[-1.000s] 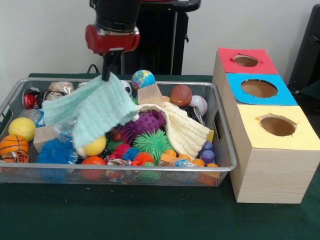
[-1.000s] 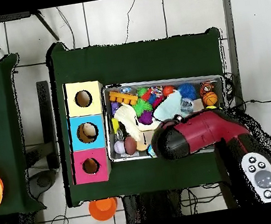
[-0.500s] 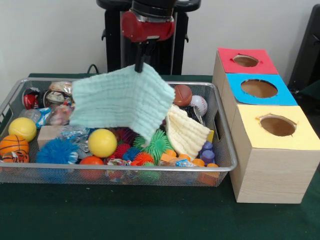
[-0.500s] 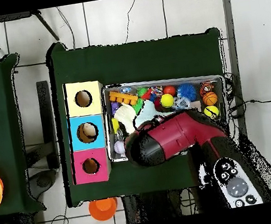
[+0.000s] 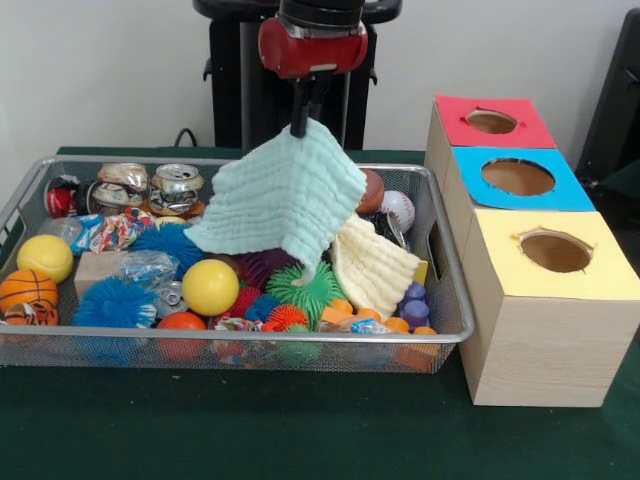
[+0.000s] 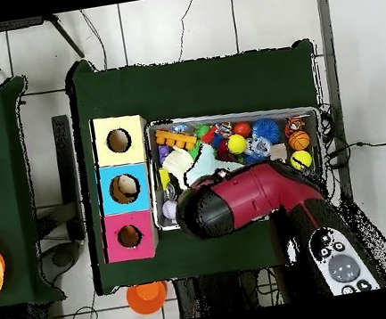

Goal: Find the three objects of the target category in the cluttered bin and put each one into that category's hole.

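While the gripper (image 5: 300, 126) is pinching a top corner of the pale green cloth (image 5: 285, 200) between closed fingers, the cloth is hanging free above the middle of the wire bin (image 5: 452, 330), its lower point dangling just over a green spiky ball (image 5: 300, 285). A cream cloth (image 5: 375, 262) is lying crumpled in the bin just beside it, toward the sorting box (image 5: 545, 330). Across the rest of the bin, a yellow ball (image 5: 210, 286), a blue spiky ball (image 5: 110, 303), an orange basketball (image 5: 26, 292), two dented cans (image 5: 178, 187) and a baseball (image 5: 398, 208) are sitting among other small toys. The box is standing on the green table (image 5: 300, 430) beside the bin, showing a red hole (image 5: 491, 122), a blue hole (image 5: 518, 177) and a yellow hole (image 5: 555, 251). From overhead, the red arm (image 6: 248, 198) is covering much of the bin's robot-side half, and a good part of the green cloth is peeking out past it.
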You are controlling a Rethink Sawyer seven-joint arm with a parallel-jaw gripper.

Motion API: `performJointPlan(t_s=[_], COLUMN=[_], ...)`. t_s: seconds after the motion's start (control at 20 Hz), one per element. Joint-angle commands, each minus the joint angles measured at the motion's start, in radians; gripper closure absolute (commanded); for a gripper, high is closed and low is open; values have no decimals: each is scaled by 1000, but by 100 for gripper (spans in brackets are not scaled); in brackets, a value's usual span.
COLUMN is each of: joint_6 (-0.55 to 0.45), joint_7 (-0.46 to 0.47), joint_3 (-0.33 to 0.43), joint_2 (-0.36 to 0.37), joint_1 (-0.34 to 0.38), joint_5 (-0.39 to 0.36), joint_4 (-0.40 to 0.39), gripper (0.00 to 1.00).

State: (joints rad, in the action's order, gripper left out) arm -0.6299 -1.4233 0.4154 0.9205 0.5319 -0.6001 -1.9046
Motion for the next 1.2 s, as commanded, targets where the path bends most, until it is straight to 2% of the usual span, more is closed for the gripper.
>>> performJointPlan(t_s=[0.05,0.2,0.6,0.75,1.0,1.05,1.2], joint_6=[-20,-1,-34,-17,2,2,2], joint_7=[-61,-88,-115,-142,-132,-127,-127], joint_3=[27,5,-7,-26,-26,-28,-33], joint_2=[12,-4,46,14,6,3,2], joint_1=[12,-10,-45,-73,-73,-75,-78], joint_5=[82,76,121,110,122,124,116], joint_4=[-91,-83,-86,-62,-69,-67,-63], gripper=[100,100,100,100,100,0,0])
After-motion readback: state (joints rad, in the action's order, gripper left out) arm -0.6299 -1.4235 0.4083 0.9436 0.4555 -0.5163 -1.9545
